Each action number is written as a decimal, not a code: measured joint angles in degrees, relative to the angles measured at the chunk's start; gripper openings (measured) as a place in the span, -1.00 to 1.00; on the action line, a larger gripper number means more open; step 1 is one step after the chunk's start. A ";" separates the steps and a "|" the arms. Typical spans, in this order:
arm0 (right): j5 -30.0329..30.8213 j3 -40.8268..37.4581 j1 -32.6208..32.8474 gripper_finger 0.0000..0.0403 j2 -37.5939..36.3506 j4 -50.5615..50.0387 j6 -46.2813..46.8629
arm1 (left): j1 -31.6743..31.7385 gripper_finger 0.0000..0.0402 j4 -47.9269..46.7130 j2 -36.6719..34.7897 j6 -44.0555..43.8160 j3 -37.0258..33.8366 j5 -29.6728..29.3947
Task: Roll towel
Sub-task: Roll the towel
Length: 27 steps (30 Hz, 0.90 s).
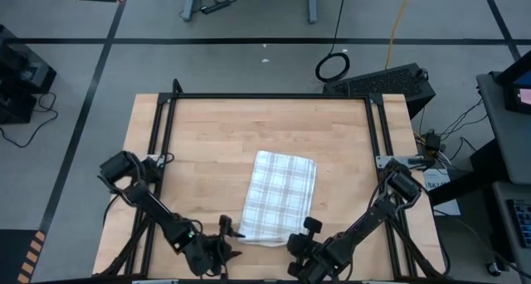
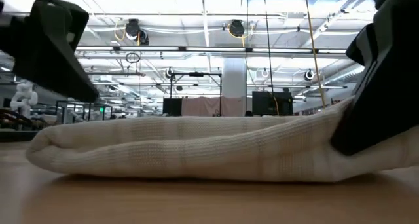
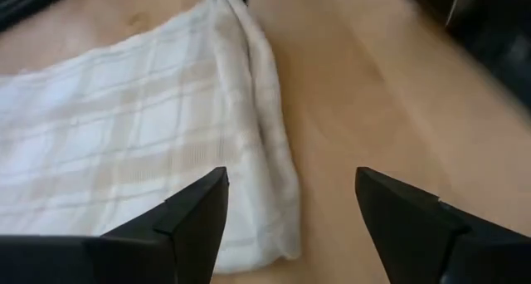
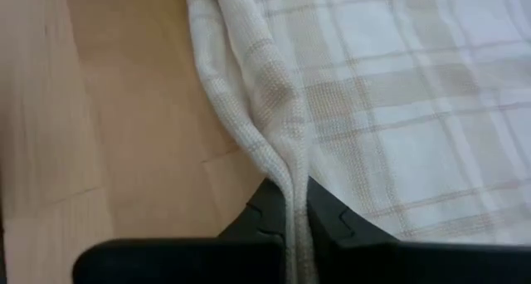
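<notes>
Both arms reach low over the near edge of the wooden surface point(image 1: 207, 126). Right hand point(image 4: 297, 222) pinches the towel point(image 1: 278, 197) at its near corner; left hand point(image 3: 290, 213) is spread, just clear of the other near corner. The folded towel lies mid-surface, with bare wood all around.

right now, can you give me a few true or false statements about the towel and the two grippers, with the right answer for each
1. The towel lies folded flat on the wooden table. True.
2. The right gripper is open and clear of the towel. False: it is shut on the towel's edge, cloth pinched between its fingers.
3. The left gripper is open. True: its fingers stand apart over the towel's corner and hold nothing.
4. The towel is rolled into a tight tube. False: only its near edge is bunched up.
5. The towel is plain blue. False: it is white with thin check lines.
</notes>
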 joint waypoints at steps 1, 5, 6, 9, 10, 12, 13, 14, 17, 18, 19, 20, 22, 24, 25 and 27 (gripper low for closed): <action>-0.02 0.00 0.00 -1.00 -0.14 0.05 0.01 | -0.16 0.33 -0.04 0.60 1.97 0.00 -0.32; -0.17 0.00 0.02 -1.00 -0.62 1.02 0.00 | 0.10 0.33 0.27 2.55 6.40 0.04 -0.73; -0.57 0.00 0.00 -1.00 -0.69 1.22 0.02 | 0.47 0.33 0.16 3.04 7.15 0.04 -0.04; -1.39 -0.01 -0.02 -1.00 -0.97 1.72 0.00 | 2.01 0.29 0.43 3.53 8.63 0.06 2.73; -1.47 -0.02 -0.02 -1.00 -1.07 1.96 0.00 | 2.55 0.25 0.42 3.58 8.80 0.07 3.44; -1.67 -0.02 -0.04 -1.00 -1.29 2.60 -0.21 | 3.58 0.11 0.55 3.64 8.02 0.09 5.20; -1.94 -0.02 -0.04 -1.00 -1.37 2.46 -0.29 | 4.06 0.02 0.81 3.64 7.65 0.09 6.13; -2.60 -0.02 -0.17 -1.00 -1.39 2.57 -0.37 | 4.52 -0.08 0.88 3.64 6.66 0.09 6.94; -4.38 -0.02 -0.35 -1.00 -1.41 2.50 -0.42 | 5.03 -0.48 0.42 3.73 4.89 0.63 7.92; -4.46 -0.02 -0.35 -1.00 -1.43 2.49 -0.42 | 5.04 -0.63 0.36 3.73 4.68 0.93 8.39; -4.44 -0.02 -0.35 -1.00 -1.43 2.52 -0.36 | 5.04 -0.79 0.30 3.73 4.34 1.27 8.65; -4.53 -0.02 -0.35 -1.00 -1.42 2.58 -0.26 | 4.98 -0.88 -0.21 3.73 3.82 1.79 9.01; -6.02 -0.04 -0.35 -1.00 -1.47 2.71 -0.37 | 4.92 -0.92 -2.25 3.34 1.83 2.86 9.99; -8.96 -0.04 -0.50 -1.00 -1.57 3.72 -1.30 | 4.92 -0.90 -5.09 2.30 -1.84 3.97 11.49; -10.91 -0.04 -0.62 -1.00 -1.82 4.11 -2.37 | 5.03 -0.90 -6.08 1.51 -3.94 4.21 13.06; -15.42 -0.02 -0.89 -1.00 -2.24 5.50 -5.90 | 5.93 -0.92 -7.67 -0.47 -8.62 4.31 17.30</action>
